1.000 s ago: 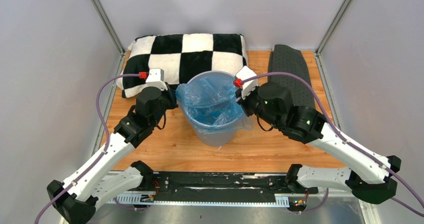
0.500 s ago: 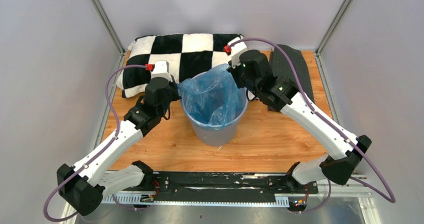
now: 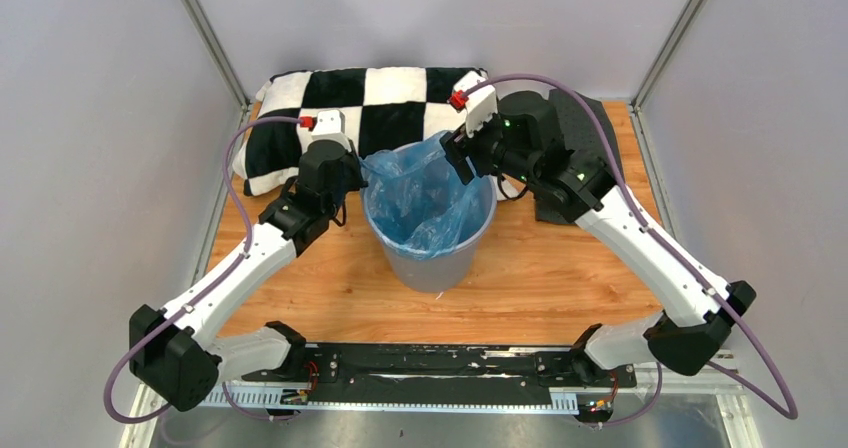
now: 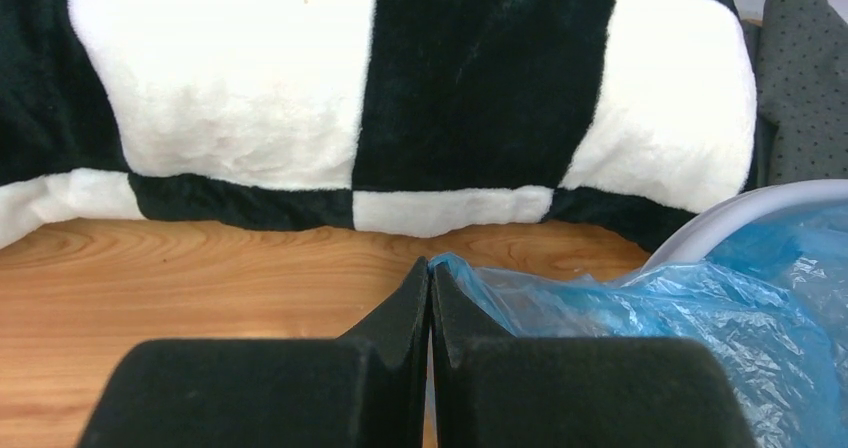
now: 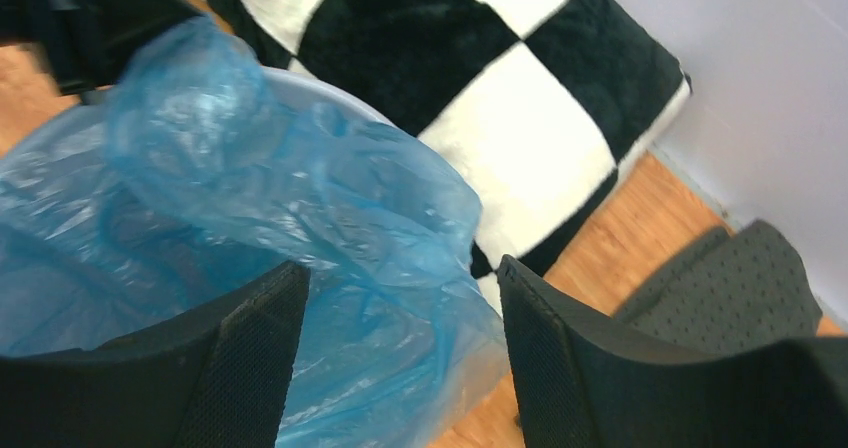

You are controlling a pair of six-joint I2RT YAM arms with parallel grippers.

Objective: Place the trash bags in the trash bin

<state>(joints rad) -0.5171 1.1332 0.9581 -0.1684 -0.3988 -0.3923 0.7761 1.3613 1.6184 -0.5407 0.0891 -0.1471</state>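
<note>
The light-grey trash bin stands mid-table with the light-blue trash bag inside it, the bag's mouth rising above the rim. My left gripper is at the bin's left rim, shut on the bag's left edge. In the left wrist view the crinkled trash bag comes out from the tips of the left gripper, beside the bin's rim. My right gripper hovers over the bin's back right rim. In the right wrist view it is open, and the trash bag lies loose below its fingers.
A black-and-white checkered pillow lies behind the bin and fills the upper half of the left wrist view. A dark grey dotted mat lies at the back right, partly under the right arm. Metal frame posts and grey walls enclose the wooden table.
The right gripper has opened and let go of the bag's right edge, which it had lifted over the back rim. The left arm has moved slightly back, still holding its edge.
</note>
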